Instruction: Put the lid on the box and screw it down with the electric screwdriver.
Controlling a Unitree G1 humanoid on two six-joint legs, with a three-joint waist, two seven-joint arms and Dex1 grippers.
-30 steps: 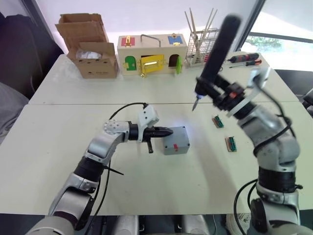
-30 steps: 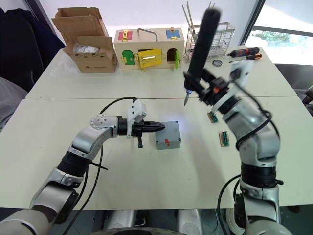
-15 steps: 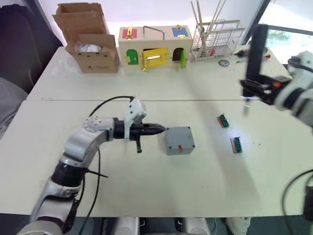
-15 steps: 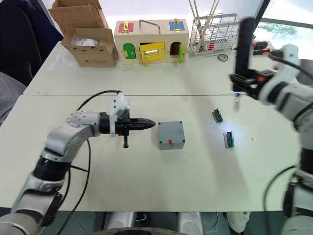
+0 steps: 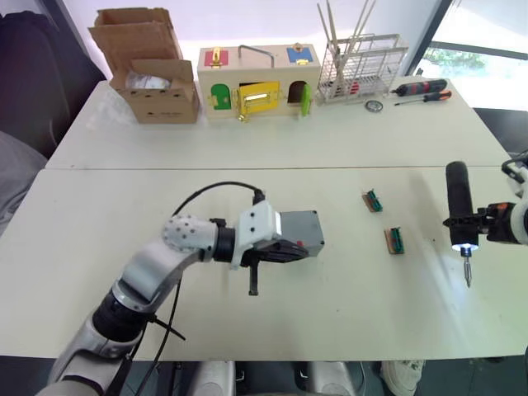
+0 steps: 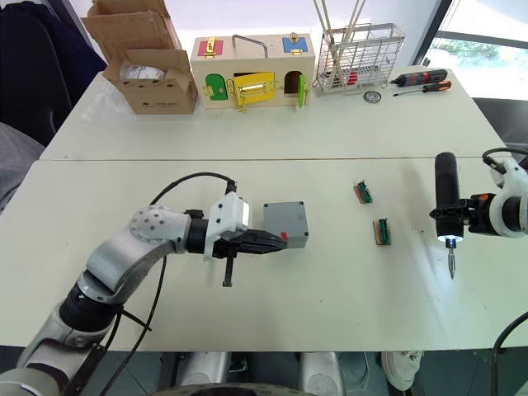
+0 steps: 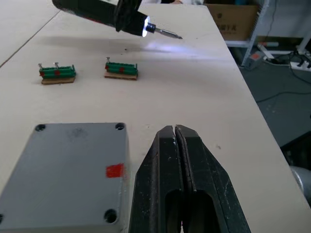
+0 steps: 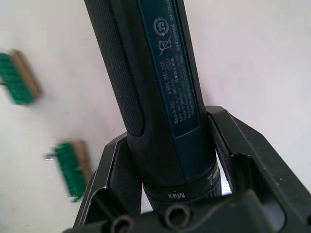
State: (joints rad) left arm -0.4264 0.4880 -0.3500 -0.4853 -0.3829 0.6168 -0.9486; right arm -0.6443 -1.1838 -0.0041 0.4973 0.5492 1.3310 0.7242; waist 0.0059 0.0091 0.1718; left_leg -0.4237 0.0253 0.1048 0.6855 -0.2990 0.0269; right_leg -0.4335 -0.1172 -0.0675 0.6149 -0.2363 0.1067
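Left gripper has its two black fingers pressed together on nothing, lying low over the table just beside the grey box; the lid sits on top of the box, and the red mark on the lid is near the edge by the fingers. Right gripper is clamped around the electric screwdriver, held above the table with the bit pointing toward the table's front edge and its tip light on, well apart from the box. Two small green blocks lie on the table between the box and the right gripper.
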